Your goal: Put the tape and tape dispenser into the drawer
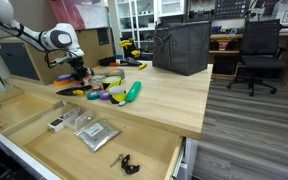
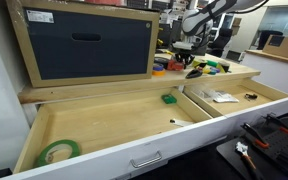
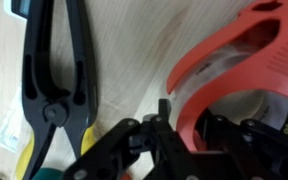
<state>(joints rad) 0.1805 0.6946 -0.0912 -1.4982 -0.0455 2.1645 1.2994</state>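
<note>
So, wrist view first. Our gripper (image 3: pixel 184 125) shows at the bottom edge, its dark fingers (image 3: pixel 159 130) standing either side of a red wall of the tape dispenser (image 3: pixel 234 60). The gap between them is narrow. Whether they press on the red plastic or merely straddle it, we cannot tell.

The dispenser spreads from bottom centre to the upper right of the frame, its long axis slanting that way, so nearly all its bulk lies right of the fingers. We judge any hold here sits on its left end, off-centre, and the body may swing when lifted. A black-handled spring clamp lies at the left, apart from the dispenser, with bare wood between.

Outward, in an exterior view the arm (image 1: pixel 24 30) stretches from the upper left with its wrist bent down. The gripper points at the worktop (image 1: pixel 164 95) among a clutter of small things, and the dispenser is too small to pick out there. The drawer (image 1: pixel 44 150) stands open across the lower frame, below the worktop and nearer the camera. We judge the carry calls for a lift, a pass over the worktop's front edge, then a descent into a compartment.
</note>
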